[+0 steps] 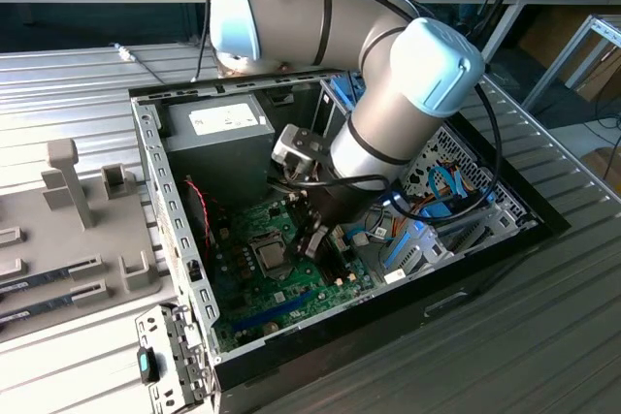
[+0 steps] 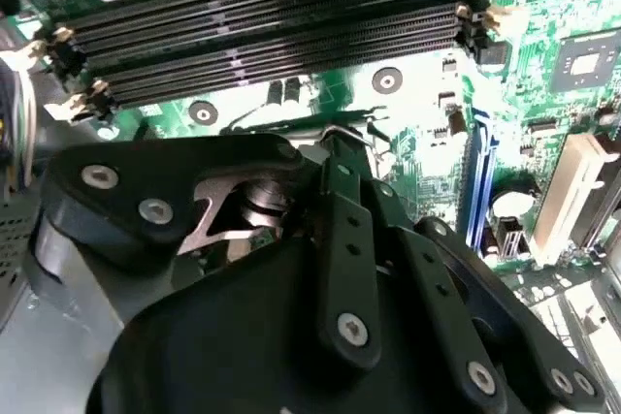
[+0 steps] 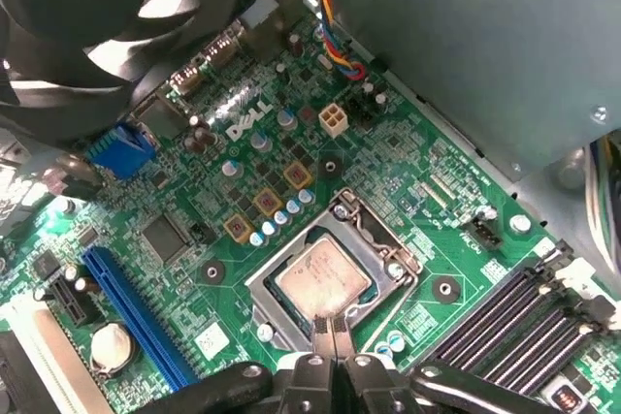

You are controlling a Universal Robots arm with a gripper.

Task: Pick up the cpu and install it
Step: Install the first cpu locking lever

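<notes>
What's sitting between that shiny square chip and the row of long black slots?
In the first wrist view, the silver socket frame and bare green motherboard with a round mounting hole lie between the cpu and the memory slots.

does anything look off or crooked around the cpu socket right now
Nothing stands out. In the first wrist view the cpu lies flat and square inside the socket frame, the gripper sits closed at its edge, and the motherboard around it looks undamaged.
</notes>
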